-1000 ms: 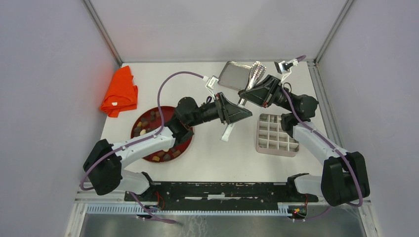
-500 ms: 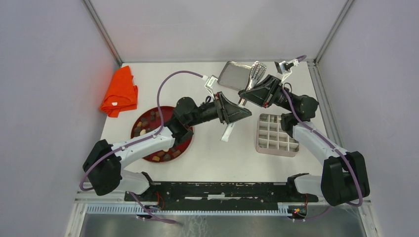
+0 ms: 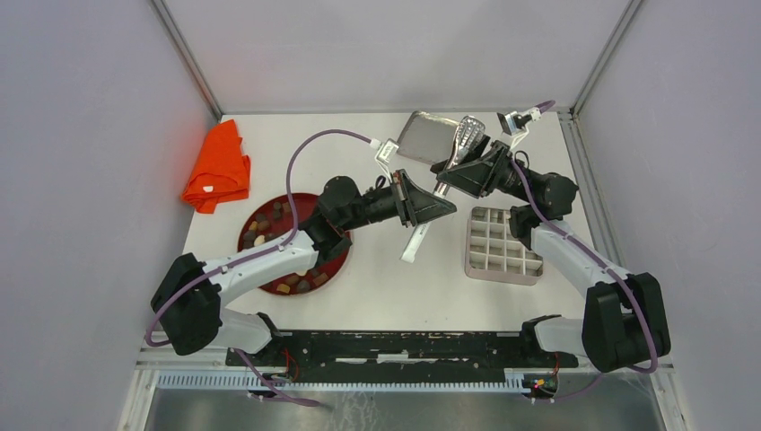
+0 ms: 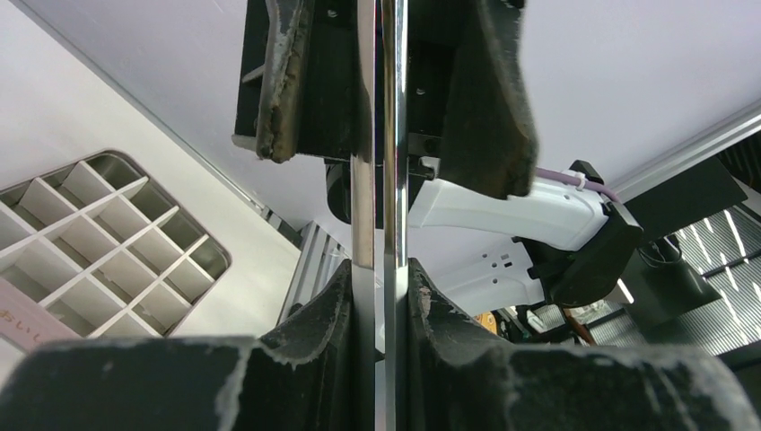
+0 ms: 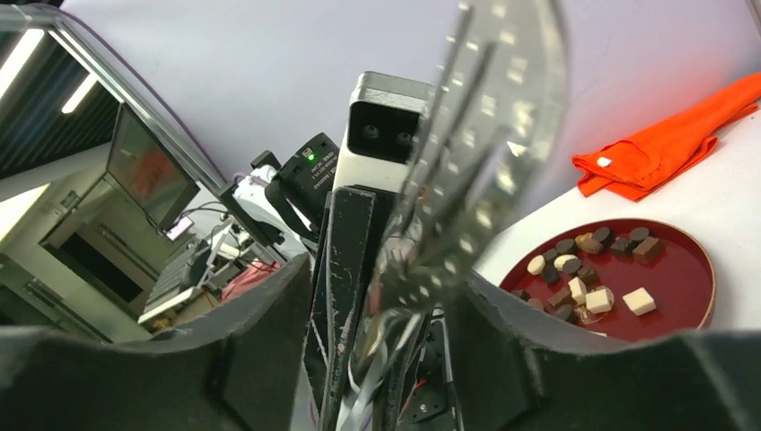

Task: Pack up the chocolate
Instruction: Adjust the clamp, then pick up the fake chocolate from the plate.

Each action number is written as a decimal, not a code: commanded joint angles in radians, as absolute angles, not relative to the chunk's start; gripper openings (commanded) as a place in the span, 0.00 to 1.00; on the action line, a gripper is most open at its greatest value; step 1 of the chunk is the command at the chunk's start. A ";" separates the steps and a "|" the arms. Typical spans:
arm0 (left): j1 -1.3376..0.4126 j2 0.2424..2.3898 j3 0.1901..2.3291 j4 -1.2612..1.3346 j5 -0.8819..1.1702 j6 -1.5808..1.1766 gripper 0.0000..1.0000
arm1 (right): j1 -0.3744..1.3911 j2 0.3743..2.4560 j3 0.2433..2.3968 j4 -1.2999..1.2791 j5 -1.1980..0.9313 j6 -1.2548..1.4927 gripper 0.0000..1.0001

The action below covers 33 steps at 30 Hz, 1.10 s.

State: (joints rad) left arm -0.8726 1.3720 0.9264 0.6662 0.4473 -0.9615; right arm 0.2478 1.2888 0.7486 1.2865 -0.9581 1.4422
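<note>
Many chocolate pieces (image 3: pixel 260 240) on red plate (image 5: pixel 691 287), left of top view. Small, light, hard, likely slippery; nip across flat sides. Left gripper (image 4: pixel 379 287) pinches tongs (image 3: pixel 465 135); right gripper (image 5: pixel 386 287) spread.

From above, my left arm (image 3: pixel 269 259) lies across the red plate (image 3: pixel 242 238) and covers its middle and right side. The chocolates (image 3: pixel 296 285) that show around it are too small for me to tell their shapes. The tongs (image 3: pixel 467 133) and my right claw (image 3: pixel 442 178) cover the near right corner of the metal tray (image 3: pixel 420 135). Where my left claw (image 3: pixel 451 208) meets the tongs is hidden under its own body. In my left wrist view the tongs run off top and bottom, and the grid box (image 4: pixel 117 224) is cut by the left edge. In my right wrist view the tongs' head is blurred and the orange cloth (image 5: pixel 664 148) runs off the right edge.
</note>
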 commanded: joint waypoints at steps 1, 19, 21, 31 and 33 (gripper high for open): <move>-0.874 1.336 0.947 0.652 0.429 -0.904 0.19 | 0.237 1.278 0.774 1.344 -0.989 1.393 0.66; -0.776 1.060 0.833 0.219 0.279 -0.909 0.46 | 0.013 1.113 0.606 0.867 -1.186 0.732 0.87; -0.773 1.038 0.849 0.132 0.253 -0.909 0.46 | 0.006 1.112 0.591 0.791 -1.180 0.650 0.87; -0.666 0.989 1.010 -0.514 0.206 -0.942 0.42 | 0.006 1.108 0.587 0.498 -1.167 0.360 0.87; -0.606 0.984 1.046 -0.656 0.221 -0.936 0.41 | 0.006 1.100 0.601 0.443 -1.163 0.321 0.87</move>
